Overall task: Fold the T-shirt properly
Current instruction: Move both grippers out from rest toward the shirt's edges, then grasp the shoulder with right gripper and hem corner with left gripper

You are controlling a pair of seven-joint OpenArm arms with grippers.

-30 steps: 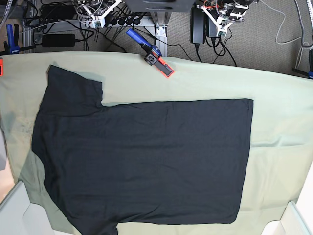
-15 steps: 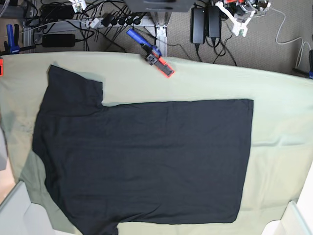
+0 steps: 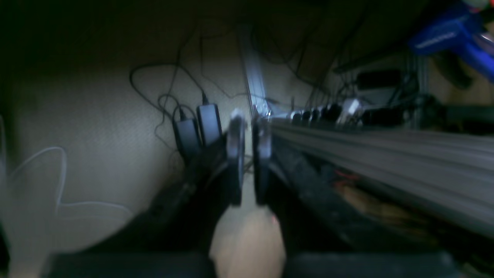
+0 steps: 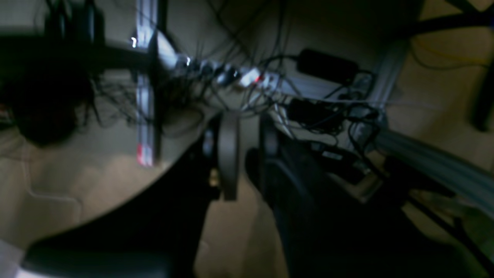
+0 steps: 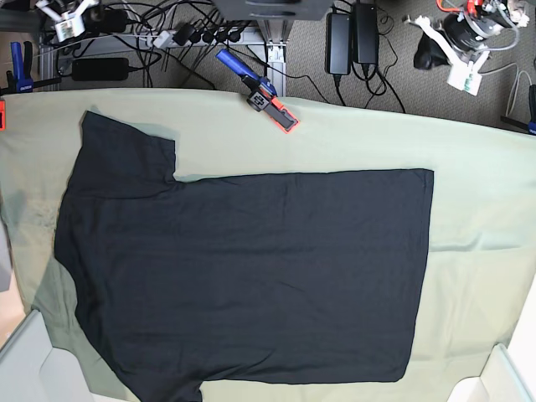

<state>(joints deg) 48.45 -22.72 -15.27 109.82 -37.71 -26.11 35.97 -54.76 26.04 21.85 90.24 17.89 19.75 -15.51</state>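
Observation:
The black T-shirt (image 5: 243,268) lies flat on the pale green cloth (image 5: 477,193), collar end at the left, hem at the right, one sleeve at the upper left. Both arms are off the table, beyond its far edge. My left gripper (image 5: 462,77) hangs at the top right over the floor; in the left wrist view (image 3: 249,119) its fingers stand close together with nothing between them. My right gripper (image 5: 60,17) is at the top left; in the right wrist view (image 4: 247,119) it is also closed and empty. Neither wrist view shows the shirt.
A blue and orange clamp (image 5: 260,90) grips the far table edge. Cables, power bricks (image 5: 352,38) and a power strip lie on the floor behind. White bins stand at the near left (image 5: 25,352) and near right (image 5: 502,377) corners.
Both arms have swung outward along the far edge, the left arm toward the top right corner, the right arm toward the top left. The T-shirt has not moved.

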